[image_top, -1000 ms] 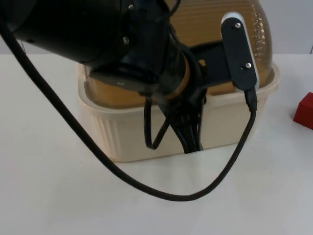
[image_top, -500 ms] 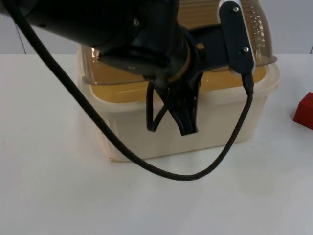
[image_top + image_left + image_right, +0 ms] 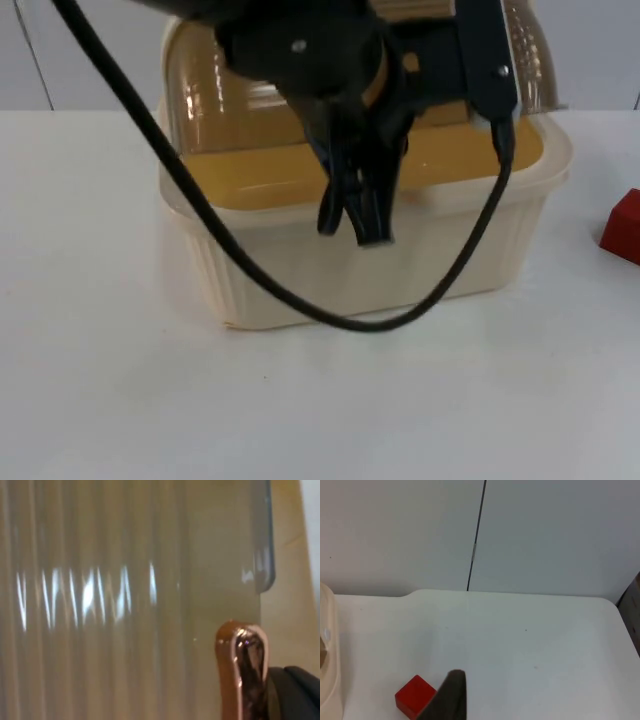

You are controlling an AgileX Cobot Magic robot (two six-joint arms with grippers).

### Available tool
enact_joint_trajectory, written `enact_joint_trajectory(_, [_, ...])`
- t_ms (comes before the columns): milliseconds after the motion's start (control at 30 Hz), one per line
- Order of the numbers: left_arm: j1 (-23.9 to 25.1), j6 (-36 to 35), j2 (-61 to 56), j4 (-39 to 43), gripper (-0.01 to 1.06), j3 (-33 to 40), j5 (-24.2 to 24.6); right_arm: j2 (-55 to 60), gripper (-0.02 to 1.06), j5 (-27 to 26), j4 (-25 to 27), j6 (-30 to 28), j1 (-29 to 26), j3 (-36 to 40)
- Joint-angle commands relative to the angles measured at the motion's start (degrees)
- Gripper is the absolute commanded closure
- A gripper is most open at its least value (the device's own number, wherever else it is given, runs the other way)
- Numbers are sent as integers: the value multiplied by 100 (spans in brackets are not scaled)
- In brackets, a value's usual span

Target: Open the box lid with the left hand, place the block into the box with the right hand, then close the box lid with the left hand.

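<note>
A cream plastic box (image 3: 300, 275) stands mid-table, and its ribbed amber see-through lid (image 3: 230, 95) is tilted up at the front above the yellow inside. My left gripper (image 3: 357, 222) hangs over the box's front rim, fingers together on the lid's front edge. Close up in the left wrist view are the ribbed lid (image 3: 100, 605) and one fingertip (image 3: 245, 675). The red block (image 3: 624, 225) lies on the table to the right of the box. My right gripper (image 3: 451, 700) waits well back from the red block (image 3: 415, 698).
The grey partition wall (image 3: 545, 535) closes the table's far edge. White table top (image 3: 320, 400) stretches in front of the box and between the box and the block.
My left gripper has risen and pulled back from the box's front wall. The lid has swung up with it, from nearly shut to tilted open.
</note>
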Motion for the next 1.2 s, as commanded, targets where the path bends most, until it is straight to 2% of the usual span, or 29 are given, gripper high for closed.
enact_joint_trajectory(0, [121,273,-7,-209,105,-173,205,-16,0,-21,-36,32,4,-45])
enact_joint_trajectory(133, [392,1047,-7,-999,105,-530,364,-16,0,-21,-36,32,4,-45])
enact_joint_trajectory(233, [536,1293,-7,-1317,105,-707,391,-16,0,-21,-36,32,4,-45])
enact_joint_trajectory(533, [1050,1340,-7,-1999,105,-1229,302,-16,0,-21,-36,32,4,-45])
enact_joint_trajectory(767, [1299,1397,-7,-2101,105,-1281,283,-16,0,-21,-36,32,4,-45])
enact_joint_trajectory(933, [1289,1839,-44,-2850,105,-1281,752,-16,0,-21,-36,32,4,-45])
enact_joint_trajectory(1067, [1273,2794,-244,-4226,105,-1281,1843,-16,0,-21,-27,32,4,-45])
enact_joint_trajectory(1100, [1273,2794,-244,-4226,105,-1281,1843,-16,0,-21,-27,32,4,-45])
enact_joint_trajectory(1167, [1273,3328,-441,-4945,105,-1281,2534,-16,0,-21,-27,32,4,-45])
